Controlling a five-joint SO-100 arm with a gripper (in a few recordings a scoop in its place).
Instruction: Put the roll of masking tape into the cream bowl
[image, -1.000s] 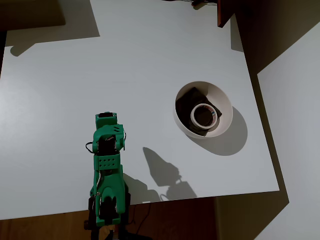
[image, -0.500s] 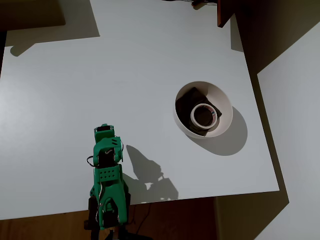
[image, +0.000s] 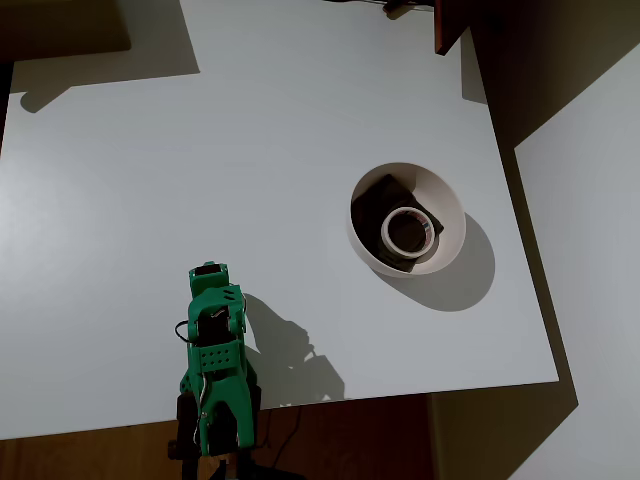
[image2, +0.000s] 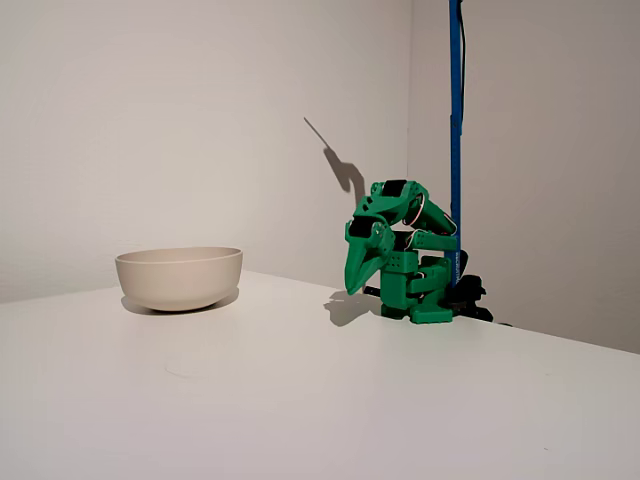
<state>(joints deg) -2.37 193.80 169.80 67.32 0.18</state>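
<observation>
The roll of masking tape lies flat inside the cream bowl, right of the table's middle in the overhead view. It rests partly on a dark brown cloth lump that is also in the bowl. From the side in the fixed view, the bowl hides its contents. My green arm is folded back over its base at the table's near edge, far from the bowl. My gripper points down just above the table, its jaws together with nothing between them.
The white table ends close to the bowl's right side. A dark wooden piece juts in at the top edge. A blue pole rises behind the arm's base.
The arm has drawn back toward its base, away from the table's middle, and folded lower. The tape and bowl have not moved.
</observation>
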